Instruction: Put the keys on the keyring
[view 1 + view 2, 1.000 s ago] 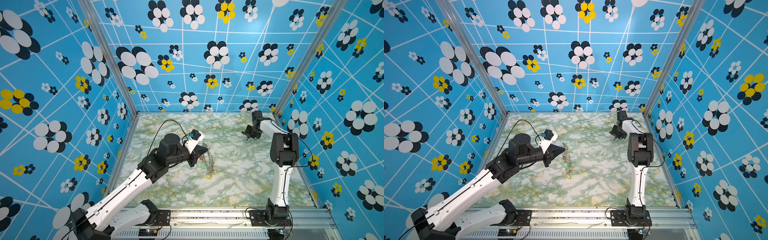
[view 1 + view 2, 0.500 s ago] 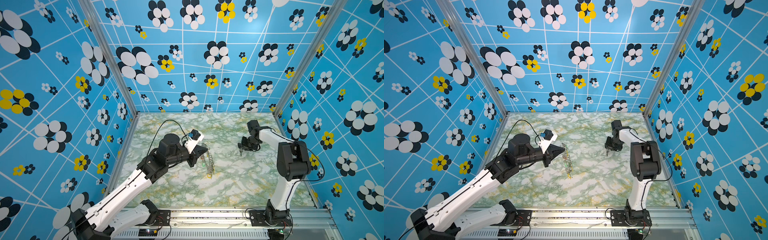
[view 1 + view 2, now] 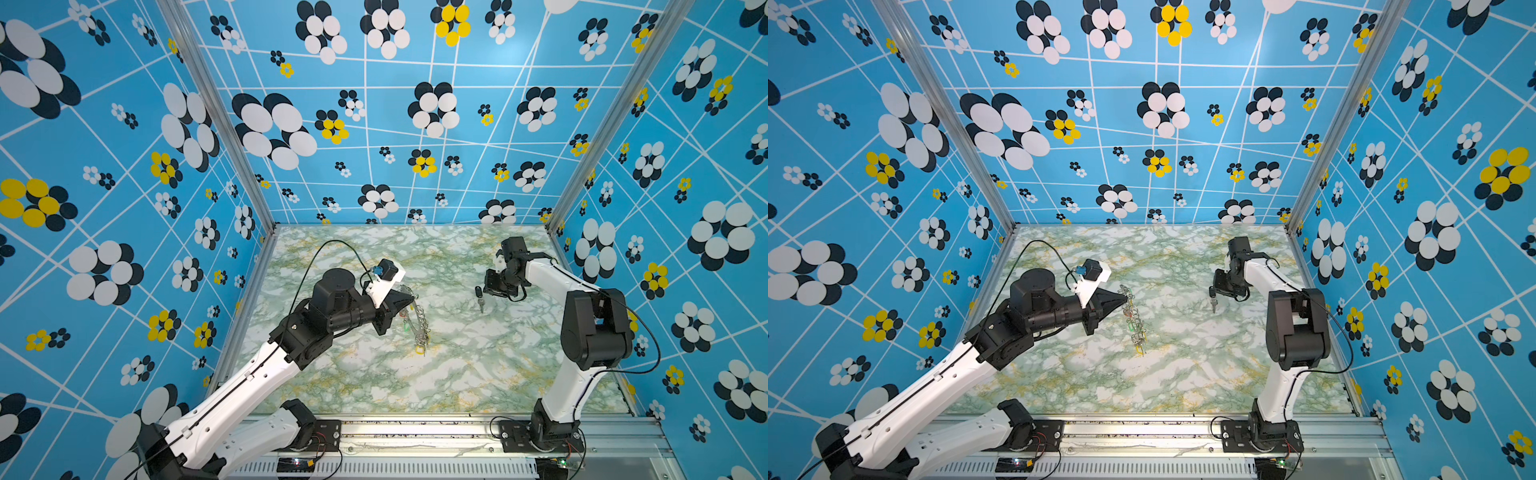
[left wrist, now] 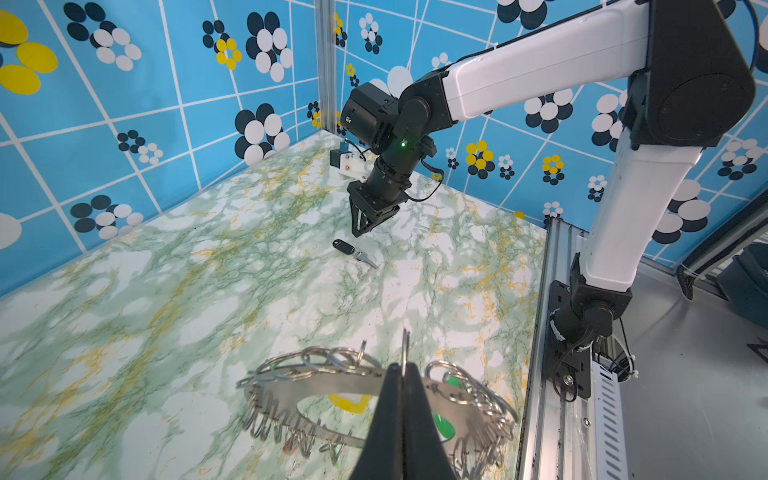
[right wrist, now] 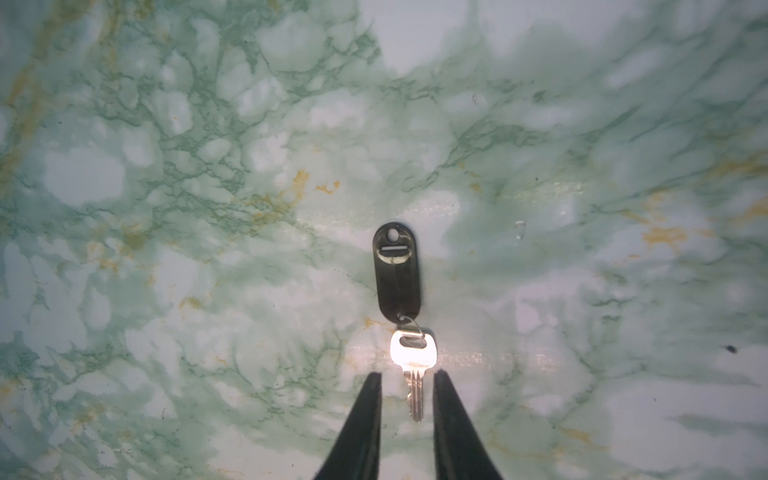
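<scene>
The keys (image 5: 413,353) are one small silver key on a black oblong tag (image 5: 397,274), lying flat on the marble table at right of centre in both top views (image 3: 481,297) (image 3: 1213,301). My right gripper (image 5: 407,376) hovers just over it, open a little, the blade showing between its fingertips; the left wrist view shows its tips (image 4: 357,232) above the key (image 4: 363,258). The keyring (image 4: 316,386), a grey metal disc rimmed with wire loops and coloured tags, hangs edge-on (image 3: 415,324) (image 3: 1133,320) from my left gripper (image 4: 401,368) (image 3: 411,297), shut on one loop.
The marble tabletop (image 3: 457,374) is boxed in by blue flowered walls on three sides. An aluminium rail (image 3: 415,432) with both arm bases runs along the front edge. The right arm's elbow (image 3: 594,328) stands high near the right wall.
My right arm has moved a little toward the front and slightly up, over the key, and its jaws have parted. The left arm and keyring have stayed put.
</scene>
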Action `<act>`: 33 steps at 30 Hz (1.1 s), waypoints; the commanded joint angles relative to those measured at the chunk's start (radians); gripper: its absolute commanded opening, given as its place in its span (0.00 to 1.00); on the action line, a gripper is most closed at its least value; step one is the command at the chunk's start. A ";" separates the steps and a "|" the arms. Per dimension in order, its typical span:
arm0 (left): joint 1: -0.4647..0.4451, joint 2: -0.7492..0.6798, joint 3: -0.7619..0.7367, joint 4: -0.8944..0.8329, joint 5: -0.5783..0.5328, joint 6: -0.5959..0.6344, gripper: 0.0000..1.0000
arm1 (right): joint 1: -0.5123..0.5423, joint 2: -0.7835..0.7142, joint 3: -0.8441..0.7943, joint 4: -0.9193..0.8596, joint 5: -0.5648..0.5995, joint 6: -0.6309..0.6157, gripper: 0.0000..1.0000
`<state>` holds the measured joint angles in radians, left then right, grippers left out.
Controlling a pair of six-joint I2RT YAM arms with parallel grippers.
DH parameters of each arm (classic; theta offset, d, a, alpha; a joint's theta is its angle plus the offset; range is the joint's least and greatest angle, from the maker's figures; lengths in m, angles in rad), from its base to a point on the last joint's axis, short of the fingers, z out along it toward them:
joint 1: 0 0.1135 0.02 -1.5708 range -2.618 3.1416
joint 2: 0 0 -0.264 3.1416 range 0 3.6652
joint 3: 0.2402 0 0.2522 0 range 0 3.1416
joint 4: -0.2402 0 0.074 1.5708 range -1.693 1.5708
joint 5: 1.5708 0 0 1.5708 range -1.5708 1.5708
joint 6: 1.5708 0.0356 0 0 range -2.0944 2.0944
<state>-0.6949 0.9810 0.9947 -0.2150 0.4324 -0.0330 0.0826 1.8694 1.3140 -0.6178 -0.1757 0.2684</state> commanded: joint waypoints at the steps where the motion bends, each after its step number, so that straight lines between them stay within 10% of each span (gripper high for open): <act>1: 0.005 -0.020 -0.012 0.034 0.001 0.005 0.00 | 0.005 0.061 0.025 -0.040 -0.019 -0.019 0.24; 33: 0.005 -0.040 -0.027 0.022 -0.012 0.005 0.00 | 0.025 0.149 0.088 -0.069 0.026 -0.028 0.10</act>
<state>-0.6949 0.9737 0.9695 -0.2188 0.4248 -0.0330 0.0978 1.9984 1.3830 -0.6701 -0.1520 0.2466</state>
